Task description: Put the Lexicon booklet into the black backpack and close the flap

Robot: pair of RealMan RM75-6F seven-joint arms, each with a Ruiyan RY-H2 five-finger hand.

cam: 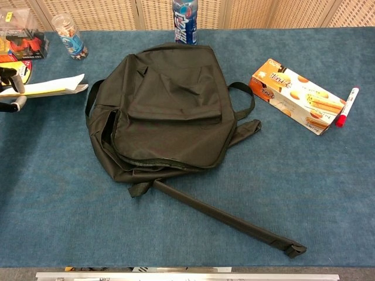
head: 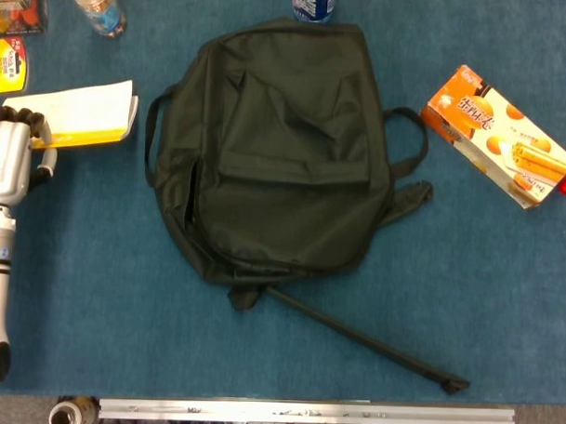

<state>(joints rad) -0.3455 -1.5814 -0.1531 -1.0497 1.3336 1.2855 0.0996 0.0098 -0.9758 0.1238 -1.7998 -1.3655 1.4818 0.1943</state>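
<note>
The Lexicon booklet (head: 82, 112), white with a yellow strip along its near edge, is at the far left of the blue table. My left hand (head: 11, 156) grips its left end with the fingers curled over the edge. In the chest view the booklet (cam: 50, 88) is tilted and raised off the table, held by the left hand (cam: 9, 88) at the frame's edge. The black backpack (head: 285, 147) lies flat in the middle with its flap down, and shows in the chest view as the backpack (cam: 167, 105). My right hand is in neither view.
A long black strap (head: 371, 341) trails from the bag toward the front right. An orange snack box (head: 498, 136) and a red marker (cam: 347, 106) lie at the right. A bottle (cam: 184, 20) stands behind the bag, and a small bottle (head: 97, 8) and a yellow pack (head: 7, 67) sit at the back left.
</note>
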